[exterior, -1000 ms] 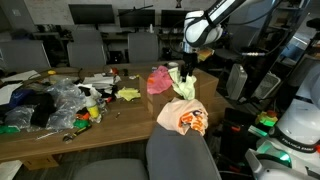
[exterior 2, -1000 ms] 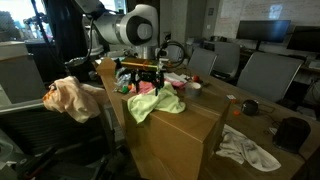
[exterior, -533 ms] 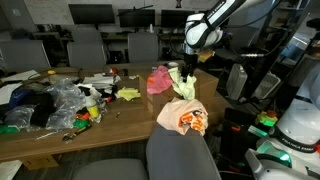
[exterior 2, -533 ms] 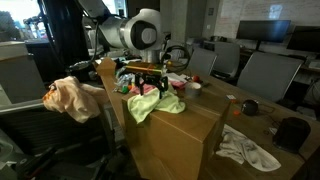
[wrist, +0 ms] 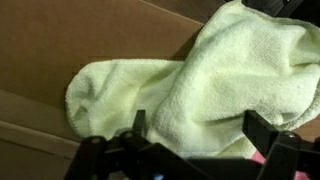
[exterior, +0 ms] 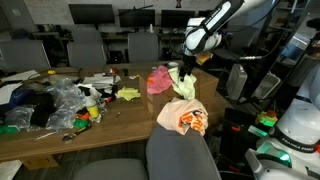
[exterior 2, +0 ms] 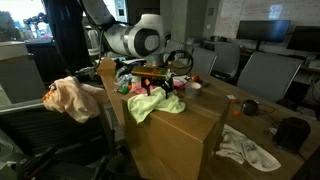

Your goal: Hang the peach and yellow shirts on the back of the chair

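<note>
Office with cluttered wooden counter (exterior: 125, 115). Claw (exterior: 188, 68) spread wide, empty, hovering just above pale yellow-green soft towel (wrist: 200, 80), crumpled on brown cardboard box (exterior 2: 175, 140). Pale peach shirt with orange-red print (exterior: 183, 117) draped over rounded back of grey fabric chair (exterior: 180, 155).

White rounded arm (exterior 2: 135, 40) segments, black joint bands, dark two-fingered claw (wrist: 195, 138)
</note>
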Controlling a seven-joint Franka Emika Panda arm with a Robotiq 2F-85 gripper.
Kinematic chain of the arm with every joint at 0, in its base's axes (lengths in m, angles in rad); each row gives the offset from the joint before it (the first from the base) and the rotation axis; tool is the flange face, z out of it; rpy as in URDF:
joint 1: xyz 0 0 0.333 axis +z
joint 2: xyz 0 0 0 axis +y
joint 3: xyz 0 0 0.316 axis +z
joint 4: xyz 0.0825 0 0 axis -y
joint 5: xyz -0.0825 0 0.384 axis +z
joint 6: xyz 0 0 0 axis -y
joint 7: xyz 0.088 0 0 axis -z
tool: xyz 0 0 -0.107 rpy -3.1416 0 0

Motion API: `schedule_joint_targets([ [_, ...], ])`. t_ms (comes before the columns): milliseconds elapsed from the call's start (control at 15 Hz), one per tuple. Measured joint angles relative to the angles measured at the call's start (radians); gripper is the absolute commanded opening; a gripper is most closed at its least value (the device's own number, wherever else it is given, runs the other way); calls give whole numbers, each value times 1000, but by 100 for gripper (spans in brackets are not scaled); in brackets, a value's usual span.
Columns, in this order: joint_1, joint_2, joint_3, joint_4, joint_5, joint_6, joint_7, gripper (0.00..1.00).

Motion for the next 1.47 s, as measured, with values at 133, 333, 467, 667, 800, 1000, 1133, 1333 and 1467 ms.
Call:
schedule_joint_targets([
  [133,-5,12,-2,3,-1,18,4,100],
  [333,-10,27,-5,10,-3,24,13,100],
  [467,-12,36,-5,15,-3,25,16,74],
  [667,-17,45,-5,20,-3,24,17,51],
  [800,-21,49,-5,24,-2,24,17,35],
  [1000,-26,52,-5,27,-2,22,17,13],
  [1133,-28,52,-6,30,-3,16,19,4],
  [1333,-28,42,-11,41,-28,-5,31,2],
  [1467,-28,17,-16,47,-71,-23,45,4],
])
